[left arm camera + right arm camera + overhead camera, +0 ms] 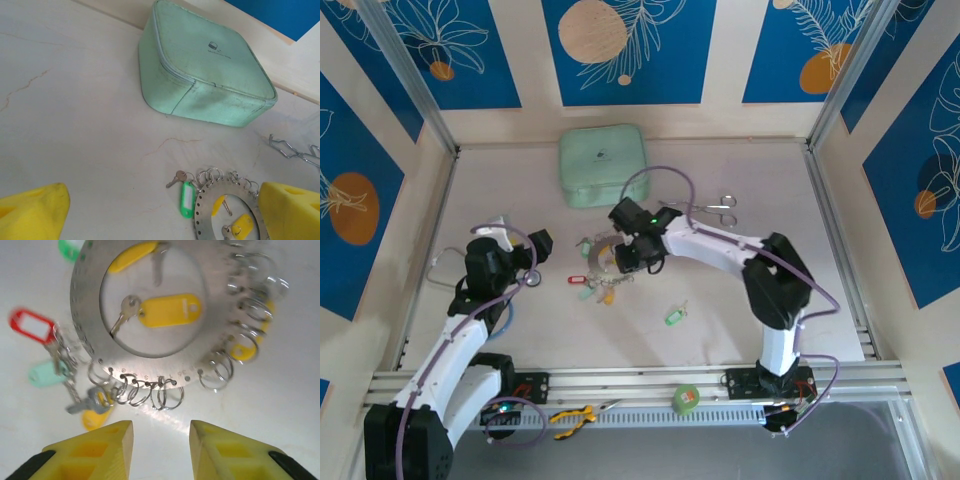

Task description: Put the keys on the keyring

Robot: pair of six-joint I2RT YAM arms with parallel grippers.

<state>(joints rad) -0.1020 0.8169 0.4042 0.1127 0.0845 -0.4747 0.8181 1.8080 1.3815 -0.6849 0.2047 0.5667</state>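
The keyring (85,347) is a flat silvery disc with a big hole, edged with small split rings; it lies on the table (740,290). Keys with yellow (170,310), red (30,326) and teal (45,374) tags lie in and around it. My right gripper (161,432) stands open just short of the ring's rim, nothing between its yellow fingers (100,447). In the top view it (630,256) hovers over the keyring (600,262). A loose green-tagged key (672,316) lies apart, nearer the front. My left gripper (162,220) is open and empty, left of the keyring (202,215) and a green-tagged key (186,199).
A mint-green zipped case (603,165) sits at the back centre, and shows close in the left wrist view (205,65). Silvery forceps (715,208) lie right of it. A stethoscope's tubing (450,265) lies by the left arm. Walls close the table in on three sides.
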